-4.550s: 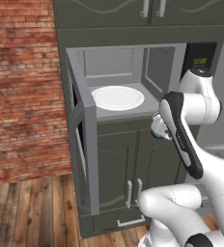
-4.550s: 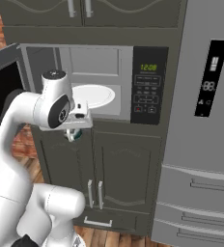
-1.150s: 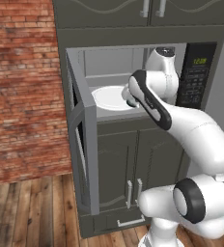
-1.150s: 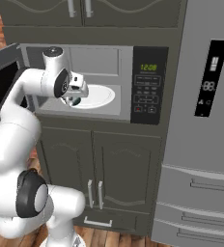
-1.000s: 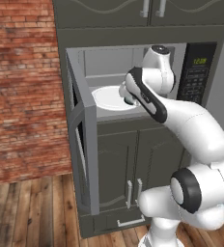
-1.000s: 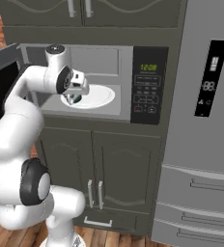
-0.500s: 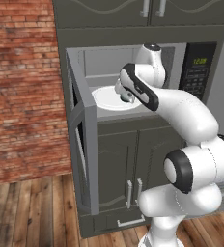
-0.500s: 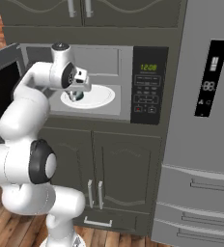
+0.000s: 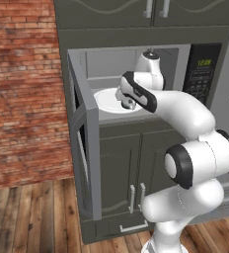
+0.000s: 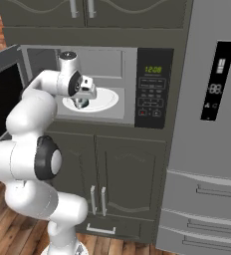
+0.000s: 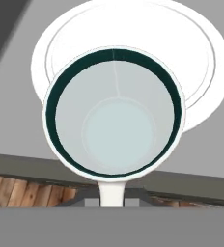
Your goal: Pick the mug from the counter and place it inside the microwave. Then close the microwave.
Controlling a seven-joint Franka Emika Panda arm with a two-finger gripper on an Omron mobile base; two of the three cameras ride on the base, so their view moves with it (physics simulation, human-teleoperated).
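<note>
The claw (image 10: 81,103) grips the small pale glazed mug (image 11: 114,113) upright, directly above the white round plate (image 11: 201,58), mid-frame inside the grey microwave (image 10: 107,115).

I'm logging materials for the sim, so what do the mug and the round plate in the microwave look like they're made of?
The mug looks like pale, glazed ceramic with a whitish rim. The plate looks like glossy white ceramic or opaque glass: smooth, uniformly white, with a raised ring.

mug (image 11: 115,113): over the front edge of the plate (image 11: 196,43)
plate: inside the microwave (image 10: 125,69)
door (image 9: 86,148): left of the microwave
</note>
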